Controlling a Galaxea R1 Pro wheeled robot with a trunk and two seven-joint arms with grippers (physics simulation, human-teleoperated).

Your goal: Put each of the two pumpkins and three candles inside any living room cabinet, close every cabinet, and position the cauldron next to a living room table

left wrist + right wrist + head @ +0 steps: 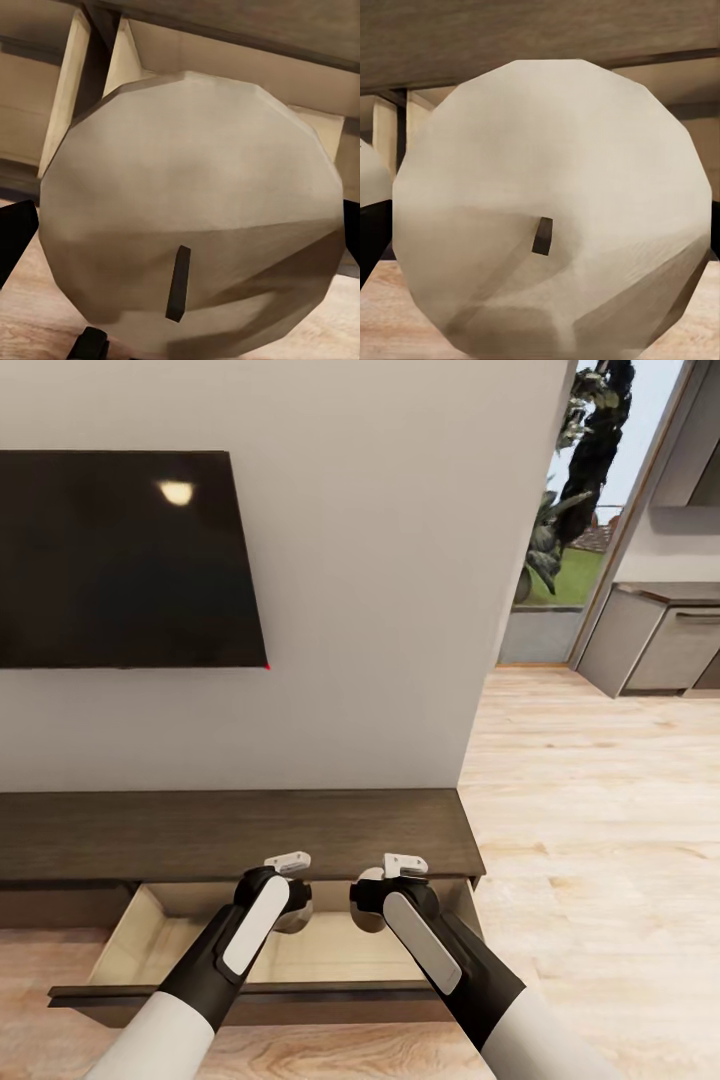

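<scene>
Hovering over the open drawer (190, 945) of the cabinet (230, 830), both arms carry a candle each. On the far wall at the left hangs the black TV (120, 560), and below it the long dark unit runs left to right, its drawer pulled out toward the robot with the tan inside showing.

The left end effector (287, 863) sits above the middle of the drawer, clenched on a candle: the left wrist view has a pale tan candle (187, 210) seen end-on, its dark wick toward the camera, with the black fingers (16, 236) pressed at either flank. Just to its right, the right end effector (405, 863) is likewise grasping a cream-white candle (551, 206), also wick-end toward the lens, with the drawer's tan walls and the cabinet's dark top edge behind it.

The relation that matters is vertical: the drawer floor lies directly beneath both candles, so the coming move is probably a short descent and a release. Each candle's long axis runs along the fingers. The right arm hangs close to the drawer's right wall and may need care there. To the far right, plank floor (600, 780) leads toward grey kitchen units (650, 645).
</scene>
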